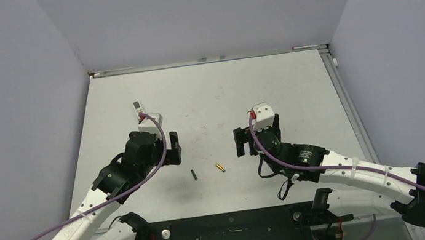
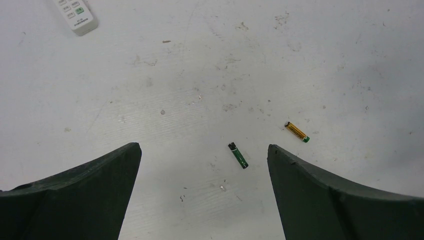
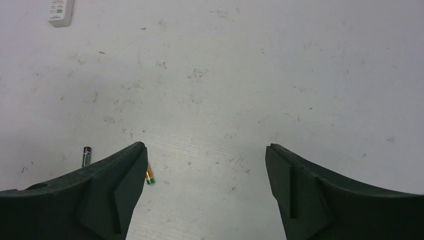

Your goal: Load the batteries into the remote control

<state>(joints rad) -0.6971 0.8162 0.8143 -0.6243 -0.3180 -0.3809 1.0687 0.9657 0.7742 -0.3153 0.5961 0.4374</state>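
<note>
Though near each other, not touching: dark battery (image 1: pixel 193 174) and gold battery (image 1: pixel 220 168), both loose on the table (image 1: pixel 255 83) between the two arms, gold one to the right. Farther back and left, flat on the table, white remote (image 1: pixel 138 110), just beside the left wrist. Above the batteries, left gripper (image 2: pixel 204 150) spread wide, holding nothing. Likewise apart and empty, right gripper (image 3: pixel 206 147), gold battery showing at the edge of one finger.

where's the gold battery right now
In the top view the gold battery lies on the table between the left arm and the right arm, just right of the dark battery; the remote is far off at back left.
</note>
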